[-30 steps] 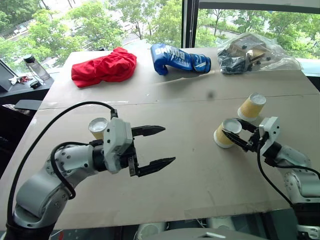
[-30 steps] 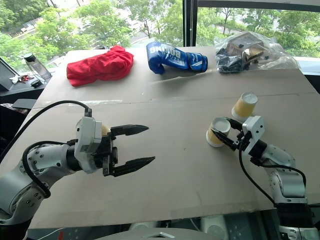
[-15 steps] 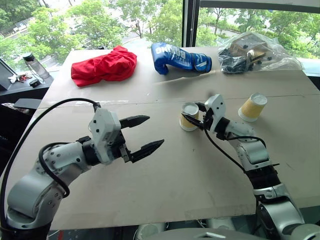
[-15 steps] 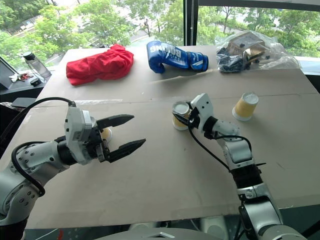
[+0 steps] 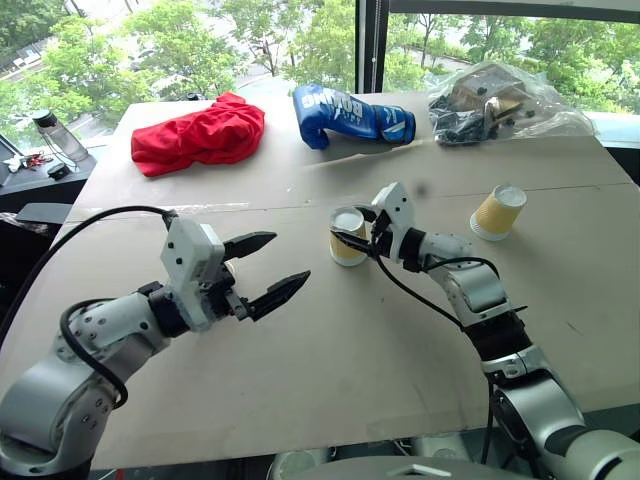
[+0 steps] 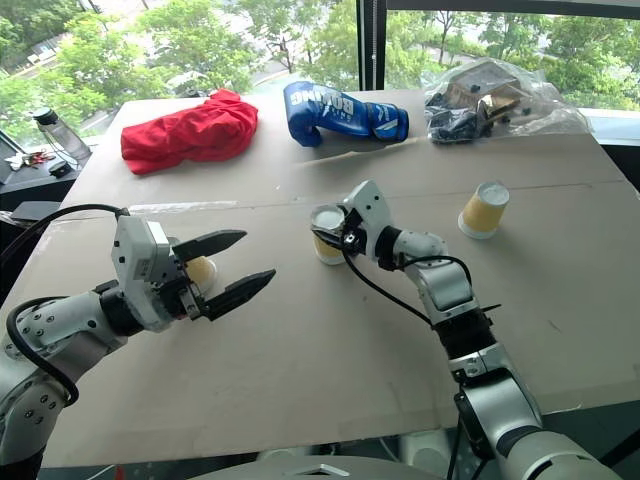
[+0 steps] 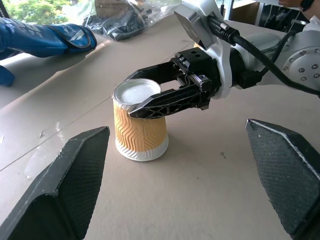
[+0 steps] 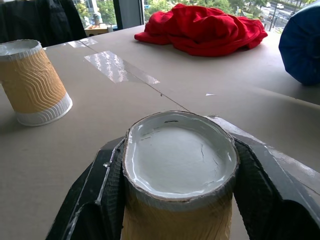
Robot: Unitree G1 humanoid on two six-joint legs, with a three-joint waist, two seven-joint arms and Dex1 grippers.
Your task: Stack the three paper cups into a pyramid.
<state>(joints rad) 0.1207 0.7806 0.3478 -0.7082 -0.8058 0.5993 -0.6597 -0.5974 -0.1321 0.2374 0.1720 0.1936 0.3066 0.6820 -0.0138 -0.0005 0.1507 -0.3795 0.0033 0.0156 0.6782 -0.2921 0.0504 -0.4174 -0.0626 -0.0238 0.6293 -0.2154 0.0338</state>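
Left wrist view shows one paper cup (image 7: 139, 122) standing upside down, base up, on the table (image 7: 210, 200), with the right pincer (image 7: 150, 92) closed on its upper part, one finger on each side. Right wrist view confirms the grip: the black fingers (image 8: 102, 200) press the cup's base rim into a slight oval. This held cup sits near the middle of the table.

A second cup (image 5: 497, 212) stands upside down well apart, toward the table's right side. A third cup (image 6: 199, 270), also upside down, stands on the left side, just behind the left pincer (image 5: 266, 269) and partly hidden by it. All three cups stand separately; none is stacked.

Left pincer hangs above the table with its fingers spread wide, holding nothing, pointing toward the held cup.

Along the far edge lie a red cloth (image 5: 197, 134), a blue boxing glove (image 5: 350, 115) and a clear plastic bag (image 5: 500, 100) of dark items.
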